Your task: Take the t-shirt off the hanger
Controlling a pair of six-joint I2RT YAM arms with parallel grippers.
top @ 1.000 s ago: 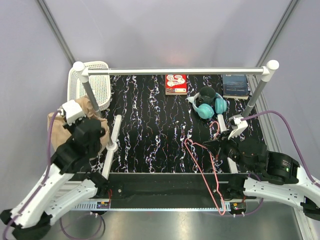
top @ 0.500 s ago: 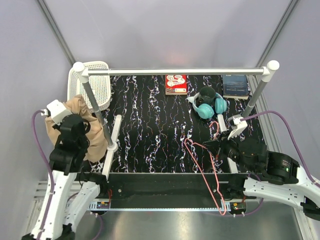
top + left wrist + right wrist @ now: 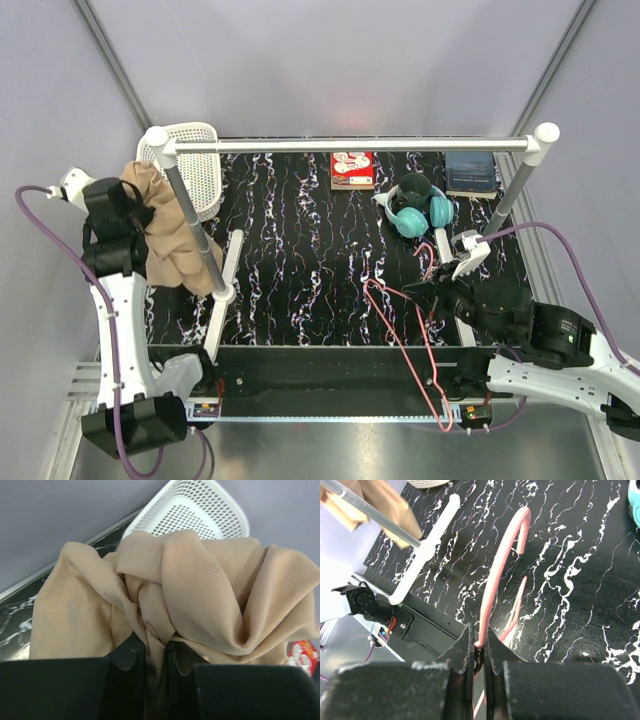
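Note:
The tan t-shirt hangs bunched from my left gripper at the table's left edge, beside the white basket. In the left wrist view the gripper is shut on a fold of the t-shirt. The pink-red wire hanger is bare and reaches from the right middle of the table over the front edge. My right gripper is shut on the hanger; the right wrist view shows its jaws pinching the hanger wire near the hook.
A metal rail on white-capped posts spans the back. A white perforated basket stands at the back left. A red box, teal headphones with a dark cup and a blue book lie at the back.
My left arm has dipped slightly and swung back left, carrying the t-shirt toward the basket. My right gripper and the hanger have barely moved.

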